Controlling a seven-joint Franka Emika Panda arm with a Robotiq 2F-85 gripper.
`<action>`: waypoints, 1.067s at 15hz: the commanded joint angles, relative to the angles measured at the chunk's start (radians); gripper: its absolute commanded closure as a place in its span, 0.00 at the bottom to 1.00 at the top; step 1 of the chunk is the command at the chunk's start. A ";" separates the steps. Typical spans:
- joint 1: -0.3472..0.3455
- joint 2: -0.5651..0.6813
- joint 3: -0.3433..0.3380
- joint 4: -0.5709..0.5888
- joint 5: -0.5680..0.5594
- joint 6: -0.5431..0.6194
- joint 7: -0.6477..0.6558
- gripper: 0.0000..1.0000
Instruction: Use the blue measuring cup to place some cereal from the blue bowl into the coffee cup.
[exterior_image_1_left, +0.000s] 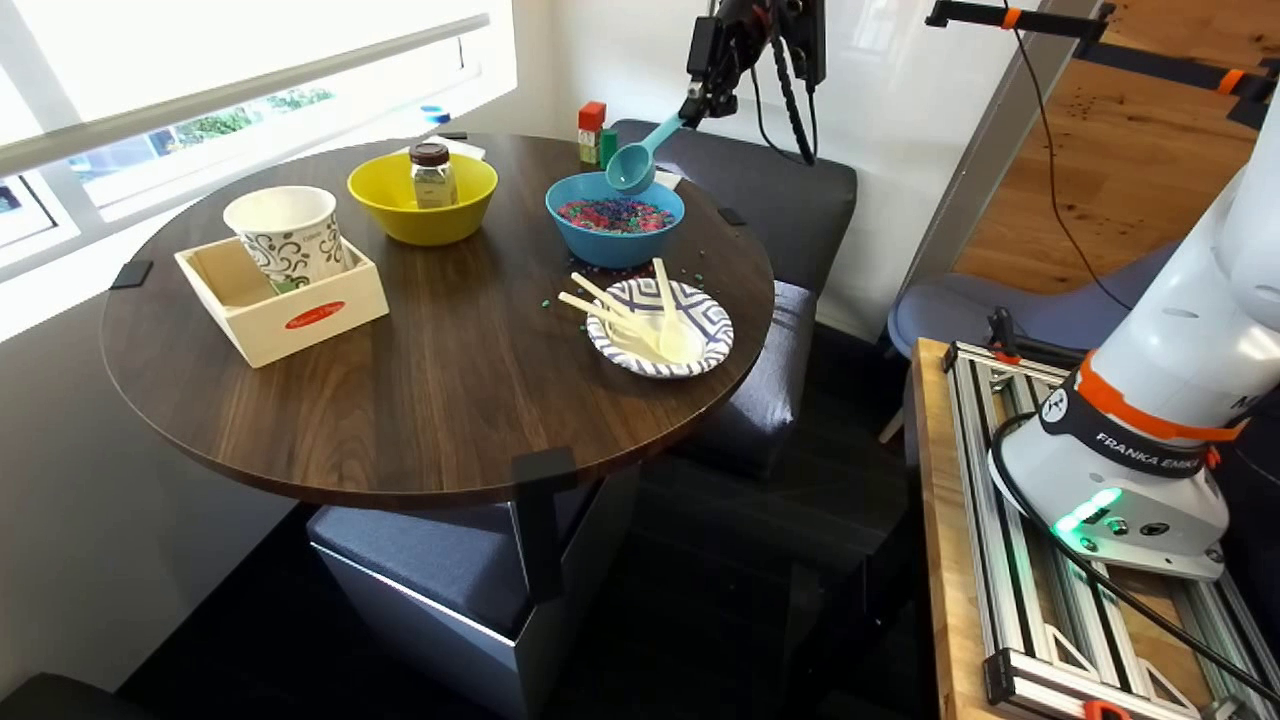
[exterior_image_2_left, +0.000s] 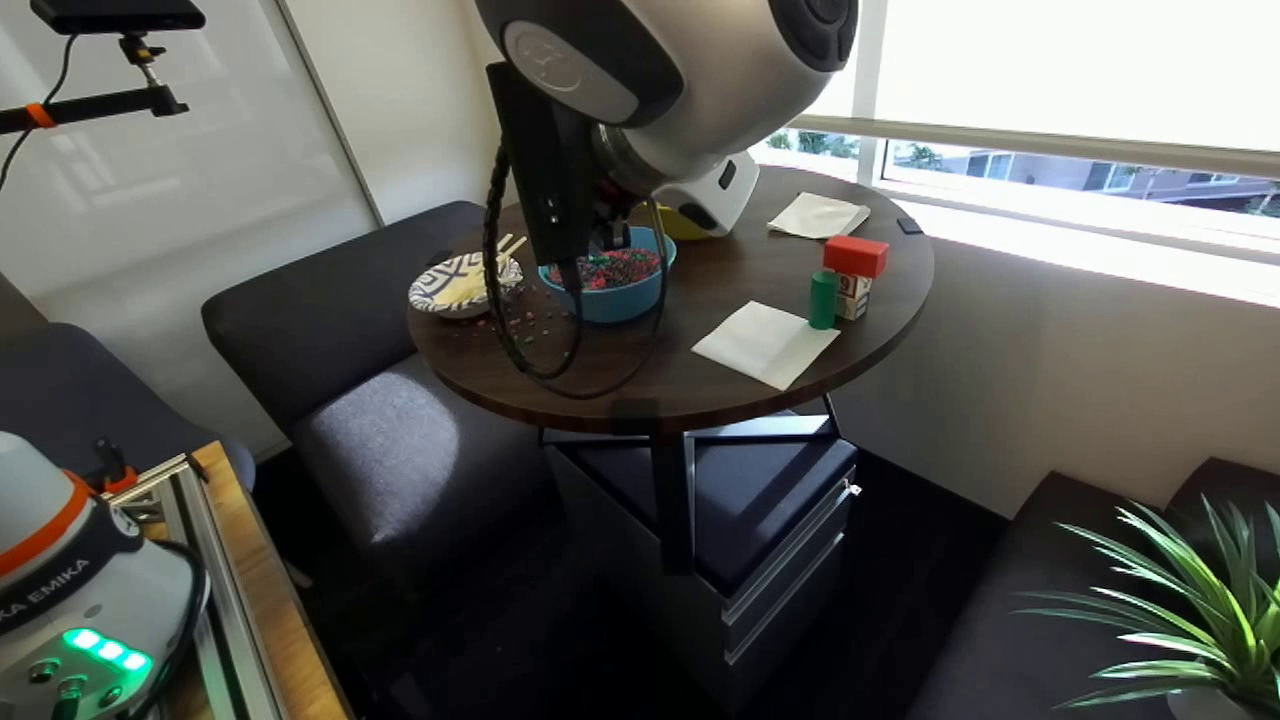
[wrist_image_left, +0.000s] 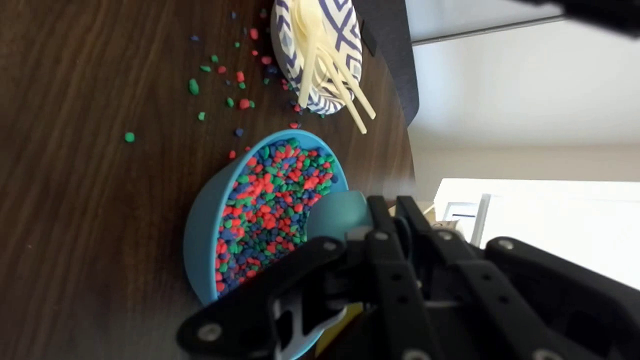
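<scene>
Gripper (wrist_image_left: 393, 207) clasps 1 blue measuring cup (exterior_image_1_left: 634, 165) above the blue bowl (exterior_image_1_left: 612, 247).

You've strong light from window (exterior_image_2_left: 1020, 168); blind (exterior_image_2_left: 1060, 65) blown out, both ext. views; floor (exterior_image_1_left: 700, 600) v. dark; sun patch on seat (exterior_image_2_left: 385, 440); gripper (wrist_image_left: 395, 215) a bit blurry, wrist cam.

Both exterior views overlook a round brown wooden table (exterior_image_1_left: 460, 390) from roughly opposite sides, the wrist view a nearby round teal-blue bowl (wrist_image_left: 201, 240).
</scene>
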 joint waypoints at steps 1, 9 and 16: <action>0.020 0.021 0.013 0.021 -0.051 -0.008 0.072 0.98; 0.044 0.063 0.036 0.061 -0.057 0.026 0.176 0.98; -0.001 0.166 0.046 0.160 -0.073 -0.042 0.114 0.98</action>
